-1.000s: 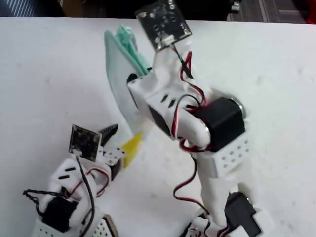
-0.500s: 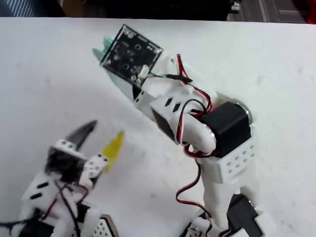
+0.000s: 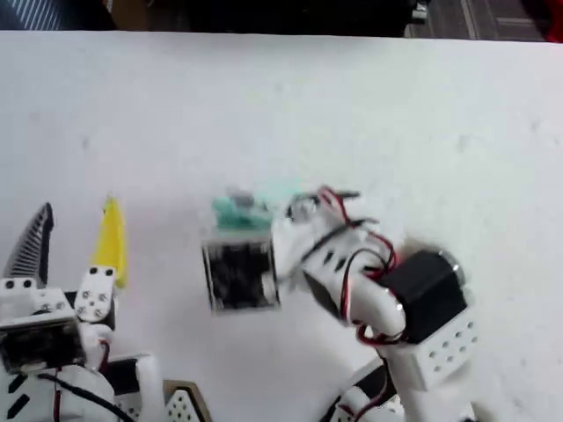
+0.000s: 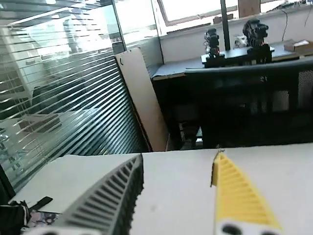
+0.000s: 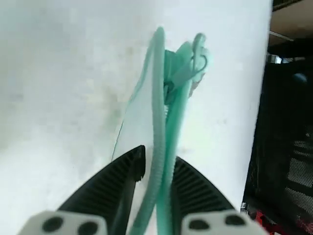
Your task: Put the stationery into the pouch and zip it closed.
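While the right gripper point(image 5: 159, 164) is clenched on the zip edge of the translucent mint-green plastic pouch point(image 5: 157, 98), with the ribbed green band caught between its black jaws, the step in hand looks like the zipping, or the steadying that goes before it. The small green zip pull point(image 5: 198, 56) sits at the pouch's far end from those jaws. Off to one side of the pouch, well apart from it, the left gripper point(image 3: 77, 207) points away over the white table point(image 3: 396, 114), its black and yellow fingers spread and empty. The next move probably calls for it to come in beside the pouch and pinch the pull while the right holds firm. From above, the square wrist camera board point(image 3: 239, 274) covers most of the pouch. Whether the stationery lies inside, or how far the zip is drawn, cannot be told.
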Robot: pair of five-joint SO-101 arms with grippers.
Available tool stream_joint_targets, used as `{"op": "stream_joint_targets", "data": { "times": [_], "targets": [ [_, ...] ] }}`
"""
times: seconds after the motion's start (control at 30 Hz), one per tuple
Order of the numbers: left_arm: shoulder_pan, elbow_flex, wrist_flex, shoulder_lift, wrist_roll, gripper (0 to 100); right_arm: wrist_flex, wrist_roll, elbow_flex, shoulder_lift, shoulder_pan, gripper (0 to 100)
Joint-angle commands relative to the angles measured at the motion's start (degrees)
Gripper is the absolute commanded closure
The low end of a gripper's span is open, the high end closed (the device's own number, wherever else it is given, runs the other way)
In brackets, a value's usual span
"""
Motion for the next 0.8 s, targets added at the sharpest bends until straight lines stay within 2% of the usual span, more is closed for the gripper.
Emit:
{"op": "stream_joint_targets", "data": {
  "times": [0.0, 0.13, 0.3, 0.43, 0.53, 0.67, 0.77],
  "targets": [
    [-0.84, -2.11, -1.32, 0.57, 8.53, 76, 0.92, 10.37, 10.20, -7.60, 0.13, 98.2],
    [6.29, 0.62, 0.62, 0.57, 15.47, 76, 0.92, 16.18, 18.73, -13.58, 0.04, 98.2],
    [25.80, 14.68, -2.81, 0.57, 17.85, 76, 0.92, 19.43, 24.18, -17.98, -0.04, 98.1],
    [35.91, 24.44, -13.01, 0.57, 17.49, 76, 0.92, 19.34, 26.02, -19.03, -0.04, 98.1],
    [40.57, 27.96, -16.88, 0.75, 11.96, 76, 0.92, 19.34, 26.90, -19.03, -0.04, 98.1],
    [48.13, 29.01, -15.30, 0.75, 10.02, 79, 0.66, 18.99, 27.25, -18.95, -4.79, 98.1],
    [51.12, 28.48, -11.43, 0.57, 8.44, 79, -3.21, 12.84, 24.35, -19.30, -5.32, 98.1]
  ]
}}
